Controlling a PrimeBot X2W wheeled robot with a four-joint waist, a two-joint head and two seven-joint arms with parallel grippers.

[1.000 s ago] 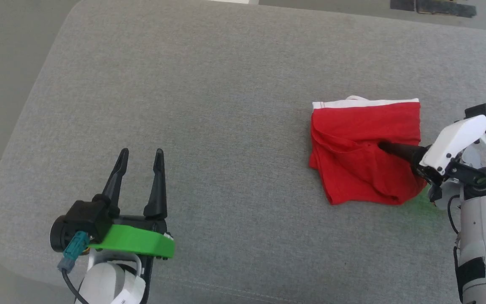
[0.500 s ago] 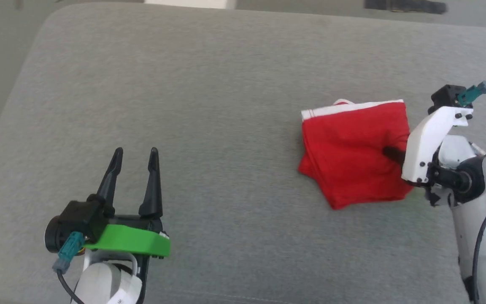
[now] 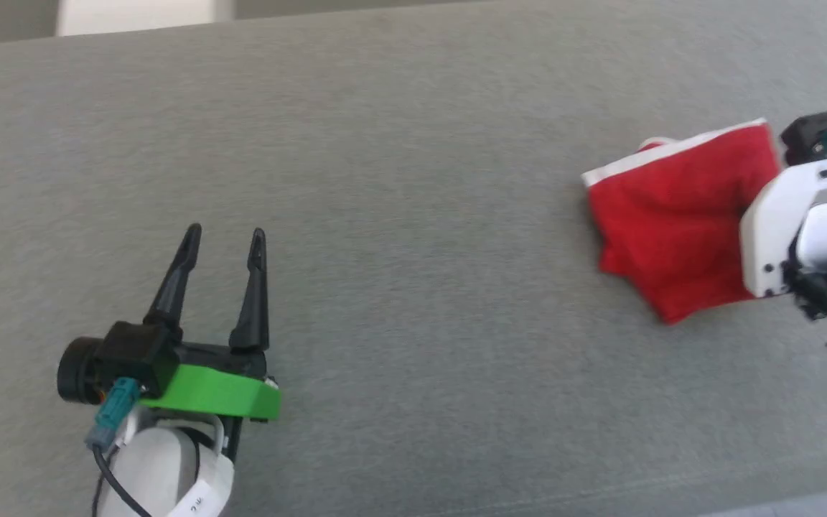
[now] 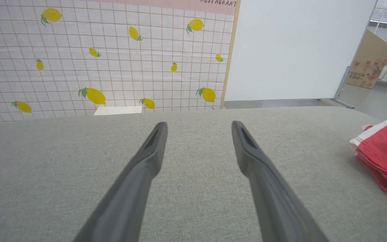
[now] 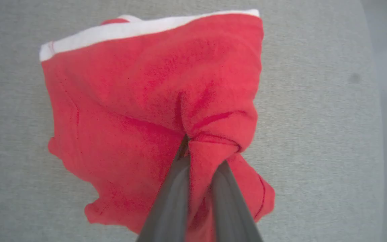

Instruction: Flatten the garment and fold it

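one garment (image 3: 672, 222) is seen at 3 o'clock | pinched by right jaws | left jaws spread wide, empty

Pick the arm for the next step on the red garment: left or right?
Right. The right claw is shut on a fold of the garment, so it could probably pull it flat. The left claw is open and empty, well apart from the garment on the grey surface.

Hidden and cropped
The garment (image 4: 385, 158) is cut off by the left wrist view's right edge; the tips of the right gripper (image 5: 197, 148) are buried in its fold.
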